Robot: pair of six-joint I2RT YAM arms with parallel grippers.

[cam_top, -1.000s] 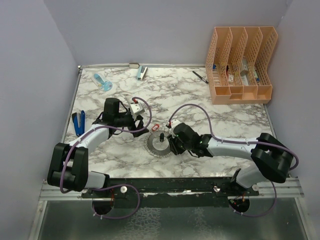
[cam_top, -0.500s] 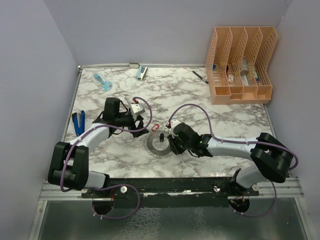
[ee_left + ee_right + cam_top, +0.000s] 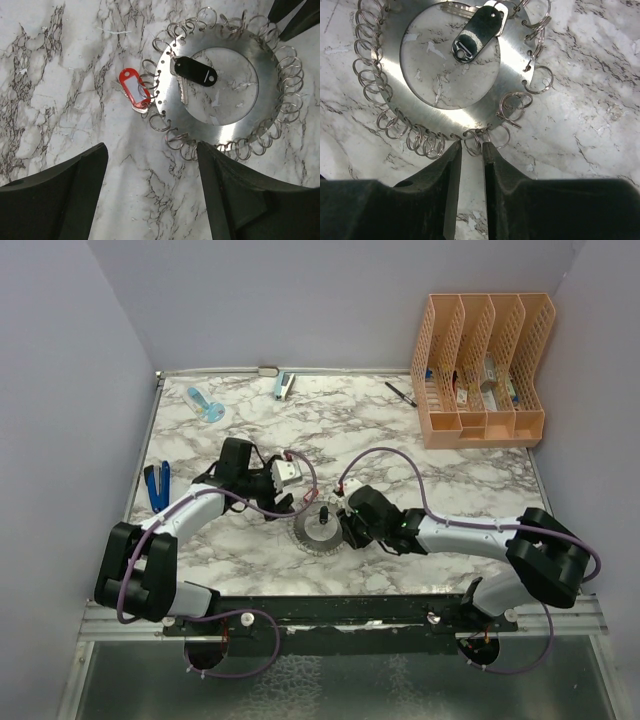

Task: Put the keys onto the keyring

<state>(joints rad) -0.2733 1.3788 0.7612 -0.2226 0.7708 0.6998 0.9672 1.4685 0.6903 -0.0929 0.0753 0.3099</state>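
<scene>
The keyring (image 3: 318,531) is a flat grey metal disc with a hollow centre and small split rings round its rim, lying on the marble table. A red-tagged key (image 3: 134,92) (image 3: 311,496) lies just outside the keyring's (image 3: 270,92) rim. A black-tagged key (image 3: 196,72) (image 3: 475,32) rests in the hollow centre. My left gripper (image 3: 150,150) (image 3: 289,504) hovers open beside the rim, nothing between its fingers. My right gripper (image 3: 471,147) (image 3: 341,526) sits at the opposite edge of the keyring (image 3: 445,117), its jaws a narrow gap apart with one small split ring (image 3: 476,141) between the tips.
An orange file organiser (image 3: 480,370) stands at the back right, with a black pen (image 3: 401,393) beside it. A blue stapler (image 3: 156,485) lies at the left edge. A light blue stapler (image 3: 284,386) and a tape dispenser (image 3: 205,403) lie at the back.
My left gripper has turned a little near the keyring and the red-tagged key. The right gripper's jaws have narrowed a little at the rim.
</scene>
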